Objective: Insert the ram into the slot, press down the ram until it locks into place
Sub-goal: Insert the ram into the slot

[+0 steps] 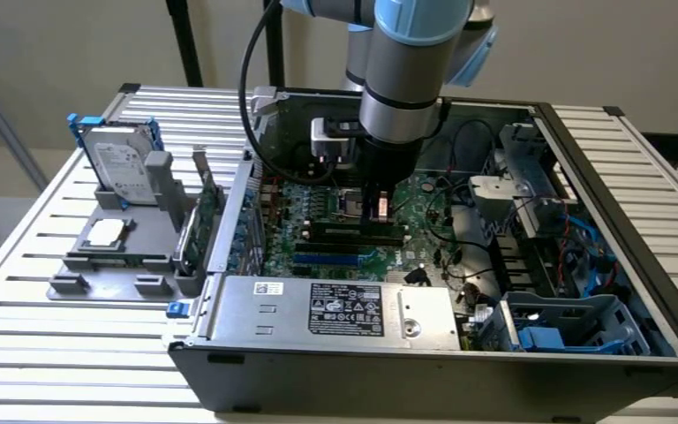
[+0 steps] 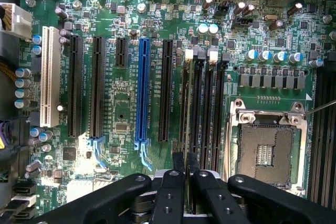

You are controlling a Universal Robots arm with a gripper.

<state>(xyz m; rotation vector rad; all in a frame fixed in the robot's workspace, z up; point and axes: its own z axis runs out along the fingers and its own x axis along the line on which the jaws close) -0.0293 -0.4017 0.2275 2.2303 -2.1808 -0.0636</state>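
Note:
My gripper hangs low over the motherboard, just beside the silver CPU socket. Its two black fingers stand almost together, pinching a thin edge. That edge is the ram, seen end-on as a narrow grey line. It runs along the outermost of the parallel black slots, the one with a white end clip. How deep the ram sits in the slot is hidden. In the exterior view the gripper reaches down to the black sockets in the middle of the open case.
A bright blue slot and longer black card slots lie parallel nearby. The power supply fills the case's front, with cables and a drive cage at the exterior view's right. A grey stand with a hard drive and an upright green card sits outside.

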